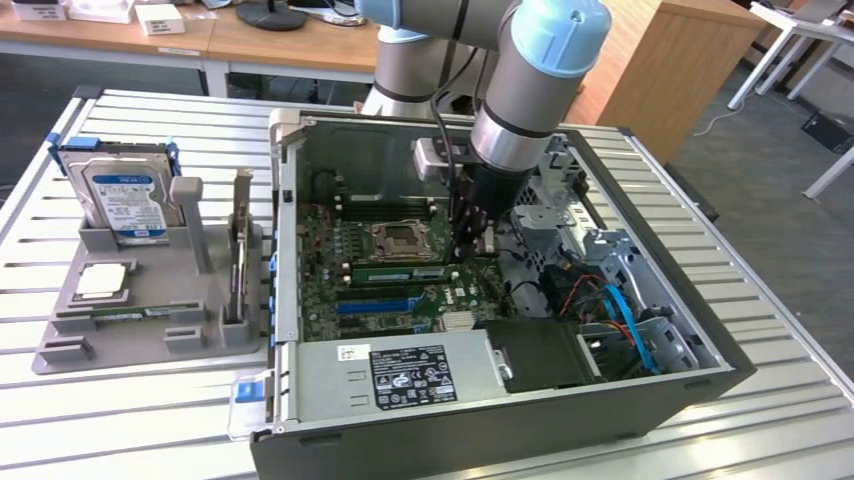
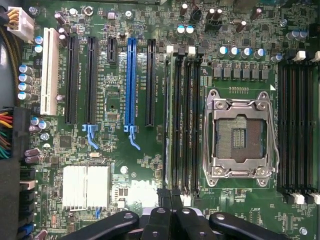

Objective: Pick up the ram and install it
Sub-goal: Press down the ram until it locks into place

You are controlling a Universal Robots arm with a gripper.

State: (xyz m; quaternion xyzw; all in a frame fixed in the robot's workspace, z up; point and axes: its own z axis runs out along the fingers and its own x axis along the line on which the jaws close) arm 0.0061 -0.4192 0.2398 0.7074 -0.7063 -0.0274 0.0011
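A ribbed, silvery metal table [image 1: 747, 440] carries two things. An open black desktop computer case [image 1: 507, 425], lying on its side with its green motherboard exposed, covers the middle and the exterior view's right. Just beside it, toward the table's left edge in the exterior view, sits a grey plastic parts holder [image 1: 127, 340].

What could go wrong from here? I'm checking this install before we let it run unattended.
1. The ram appears to stand in the memory slot farthest from the CPU socket, with the gripper over one end. Pressing there alone could leave it tilted or half seated.
2. The CPU socket is open and bare, close beside those slots. A sideways slip might damage its contacts.
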